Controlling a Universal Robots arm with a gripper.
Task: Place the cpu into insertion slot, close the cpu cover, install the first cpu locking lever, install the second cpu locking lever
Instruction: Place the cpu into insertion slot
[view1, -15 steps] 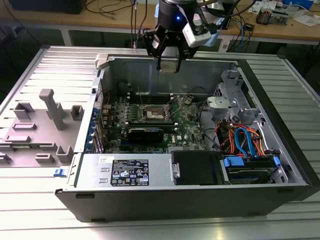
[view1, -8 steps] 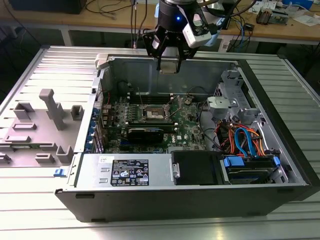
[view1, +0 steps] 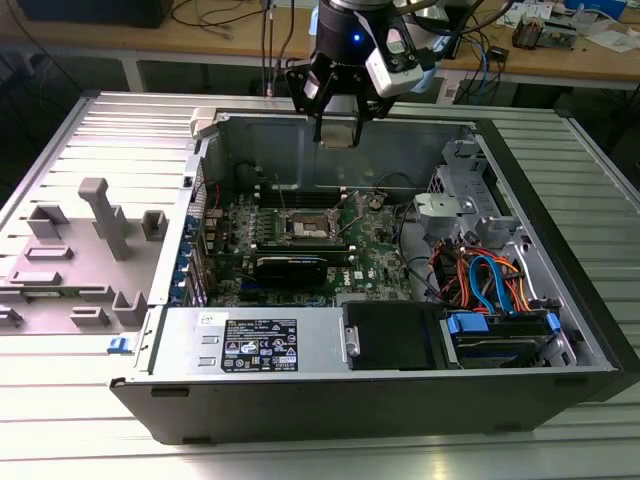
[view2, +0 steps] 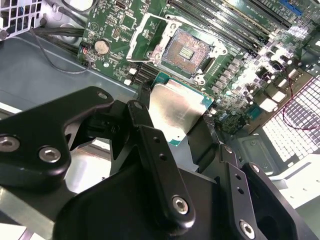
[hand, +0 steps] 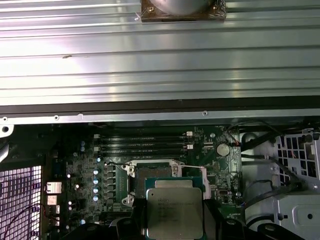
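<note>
My gripper (view1: 338, 140) hangs above the open computer case, near its back wall, shut on the cpu (view1: 338, 130). In both wrist views the cpu (view2: 176, 111) (hand: 174, 212) shows as a flat square chip with a silvery top and green edge, clamped between the black fingers (view2: 146, 117). The insertion slot (view2: 188, 49) (view1: 305, 228) lies below on the green board, its dark contact field bare. The cpu cover (view2: 144, 36) stands swung open beside the slot. In the first wrist view the cpu overlaps part of the slot (hand: 150, 175).
Long memory slots (view1: 290, 190) run behind the socket, and a black card (view1: 290, 265) lies in front of it. A drive cage with orange and blue cables (view1: 490, 280) fills the exterior view's right. A grey fixture (view1: 100, 225) stands outside the case on the exterior view's left.
</note>
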